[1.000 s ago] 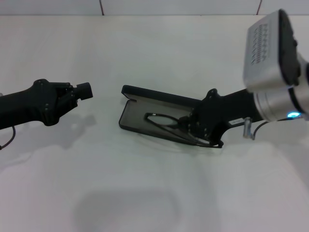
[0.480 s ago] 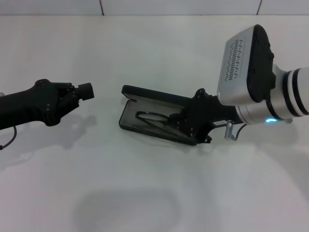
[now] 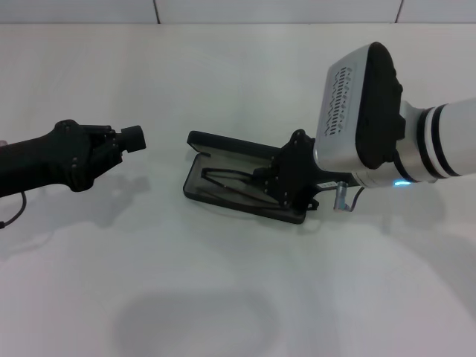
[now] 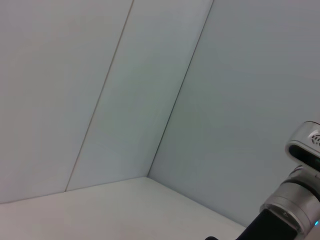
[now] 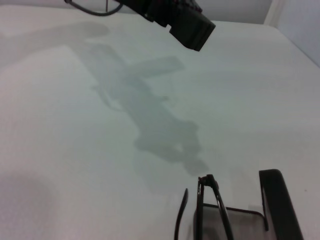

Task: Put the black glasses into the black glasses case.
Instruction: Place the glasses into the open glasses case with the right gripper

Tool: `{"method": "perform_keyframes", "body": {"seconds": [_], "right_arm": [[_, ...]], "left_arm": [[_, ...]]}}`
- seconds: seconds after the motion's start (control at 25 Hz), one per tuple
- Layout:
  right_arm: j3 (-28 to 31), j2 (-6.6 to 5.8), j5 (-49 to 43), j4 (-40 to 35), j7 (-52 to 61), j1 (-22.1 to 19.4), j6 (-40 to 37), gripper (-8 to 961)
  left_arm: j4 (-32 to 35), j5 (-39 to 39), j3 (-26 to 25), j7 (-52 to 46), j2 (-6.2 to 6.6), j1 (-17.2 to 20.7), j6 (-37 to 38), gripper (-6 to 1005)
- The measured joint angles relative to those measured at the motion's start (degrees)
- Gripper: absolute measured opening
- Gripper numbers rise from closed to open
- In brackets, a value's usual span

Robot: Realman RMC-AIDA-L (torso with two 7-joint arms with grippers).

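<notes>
The black glasses case (image 3: 223,146) lies open in the middle of the white table, its lid tilted back. My right gripper (image 3: 262,181) hangs low over the case's right half, shut on the black glasses (image 3: 223,181), whose frame reaches out over the grey lining. In the right wrist view the black glasses (image 5: 202,212) jut out at the bottom beside the rim of the black glasses case (image 5: 278,200). My left gripper (image 3: 132,138) hovers shut and holding nothing, to the left of the case and apart from it; the right wrist view also catches the left gripper (image 5: 191,30).
The white table (image 3: 238,297) is bare around the case, with tiled wall behind. The left wrist view shows only wall panels, a strip of the table top and part of my right arm (image 4: 295,200).
My right gripper has carried the glasses leftward and lower, further into the open case. The left arm has stayed still.
</notes>
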Motion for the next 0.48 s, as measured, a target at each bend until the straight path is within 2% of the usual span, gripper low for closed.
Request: {"method": "perform_keyframes", "body": {"seconds": [0.48], "right_arm": [[-1.17,0.0,-3.7,-0.72,2.18,0.08,1.93,62]], "left_arm": [[0.0,0.21,0.12,-0.14,0.24,-0.15,0.12,-2]]}}
